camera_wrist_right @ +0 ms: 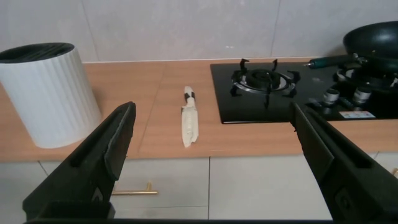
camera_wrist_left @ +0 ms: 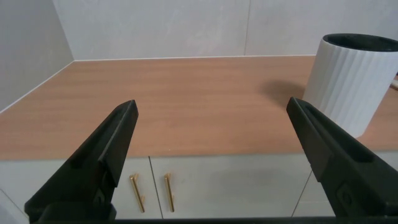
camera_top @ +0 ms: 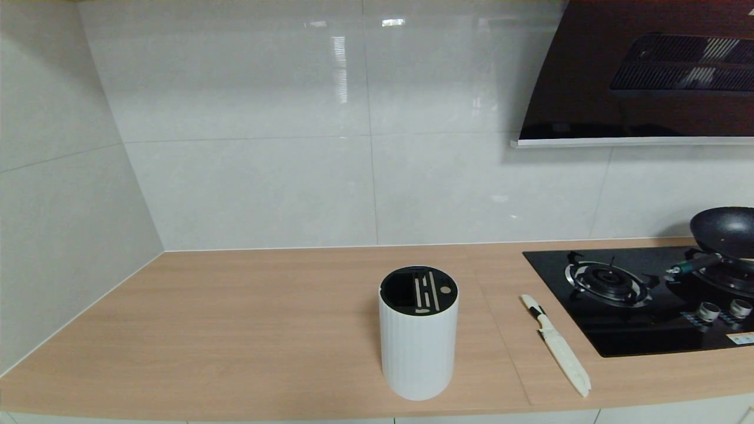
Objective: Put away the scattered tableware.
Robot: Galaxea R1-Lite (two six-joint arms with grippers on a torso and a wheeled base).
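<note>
A white ribbed cylindrical holder (camera_top: pixel 419 335) with a black slotted top stands near the front of the wooden counter (camera_top: pixel 235 330). To its right a white knife (camera_top: pixel 556 344) with a black band on its handle lies flat, blade toward the counter's front edge. The left gripper (camera_wrist_left: pixel 211 162) is open in front of the counter edge, with the holder (camera_wrist_left: pixel 348 81) ahead on one side. My right gripper (camera_wrist_right: pixel 211 162) is open too, held off the counter front, with the knife (camera_wrist_right: pixel 189 116) and the holder (camera_wrist_right: pixel 50 93) beyond it. Neither holds anything.
A black gas hob (camera_top: pixel 642 294) occupies the counter's right end, with a dark wok (camera_top: pixel 724 232) on its far burner. A range hood (camera_top: pixel 642 76) hangs above. Tiled walls close the back and left. Cabinet doors with gold handles (camera_wrist_left: pixel 152 193) lie below the counter.
</note>
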